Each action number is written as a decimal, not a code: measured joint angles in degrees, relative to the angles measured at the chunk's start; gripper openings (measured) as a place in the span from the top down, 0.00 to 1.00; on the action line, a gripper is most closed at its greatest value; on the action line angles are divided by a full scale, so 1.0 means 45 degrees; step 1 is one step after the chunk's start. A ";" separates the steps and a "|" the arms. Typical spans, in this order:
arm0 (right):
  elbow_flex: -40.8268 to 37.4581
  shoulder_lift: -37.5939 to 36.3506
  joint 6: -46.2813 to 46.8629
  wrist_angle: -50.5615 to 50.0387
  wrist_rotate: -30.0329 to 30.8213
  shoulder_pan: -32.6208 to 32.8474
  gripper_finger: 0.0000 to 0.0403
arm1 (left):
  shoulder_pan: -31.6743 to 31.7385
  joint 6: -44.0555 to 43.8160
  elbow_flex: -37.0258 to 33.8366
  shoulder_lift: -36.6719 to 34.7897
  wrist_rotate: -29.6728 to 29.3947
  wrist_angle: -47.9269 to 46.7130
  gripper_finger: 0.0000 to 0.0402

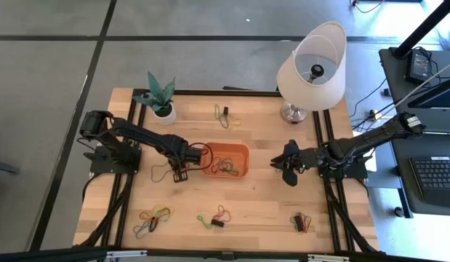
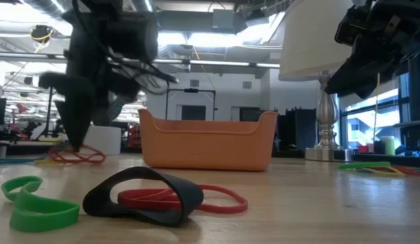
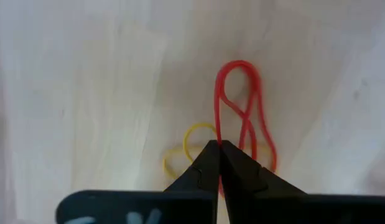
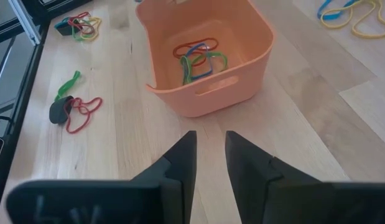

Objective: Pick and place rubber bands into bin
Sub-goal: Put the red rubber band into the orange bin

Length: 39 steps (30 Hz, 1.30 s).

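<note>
Rubber bands lie in scattered clusters on the pale wooden table (image 1: 261, 200): a thin red elastic loop (image 3: 242, 112) and a thin yellow elastic loop (image 3: 191, 148) sit just beside the left wall of the small shallow orange plastic bin (image 1: 226, 161), which stands near the table's middle and already holds several red, green and blue bands (image 4: 198, 57). More loops rest along the table's near edge, among them a green and red cluster (image 1: 153, 218) toward the near left corner, and a few lie by the far edge. Left gripper (image 3: 218, 149) is down at the table surface, jaws pressed together with the tips meeting on a strand of the red loop; pinch looks thin, right at the tip. Judgement: step in hand is the pick. Best done by lifting straight up and slowly, confirming the red loop comes free of the yellow one before swinging over the bin wall, then opening only once well over the bin floor. Risk: strand slips from so shallow a pinch, or the yellow loop drags along. Left arm reaches from the table's left edge, elbow folded, wrist pitched steeply down. Right gripper (image 4: 209, 155) waits on the bin's right side, well apart from it, jaws standing narrowly apart and empty, pointing toward the bin.
</note>
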 joint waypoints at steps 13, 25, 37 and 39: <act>0.0000 0.0003 -0.0020 0.0116 0.0000 0.0000 0.78 | -0.0397 -0.2682 0.0658 -0.4208 -0.0228 -0.1624 0.99; 0.0000 0.0003 -0.0016 0.0216 0.0000 0.0001 0.78 | -0.1148 -0.4023 0.0656 -0.7647 -0.0568 -0.1936 1.00; 0.0000 0.0003 -0.0002 0.0271 0.0000 0.0000 0.78 | -0.1593 -0.5209 0.0646 -1.1519 -0.3224 -0.1761 0.99; 0.0000 0.0003 -0.0002 0.0271 0.0000 0.0000 0.78 | -0.1593 -0.5428 0.0637 -1.1741 -0.2470 -0.1174 0.99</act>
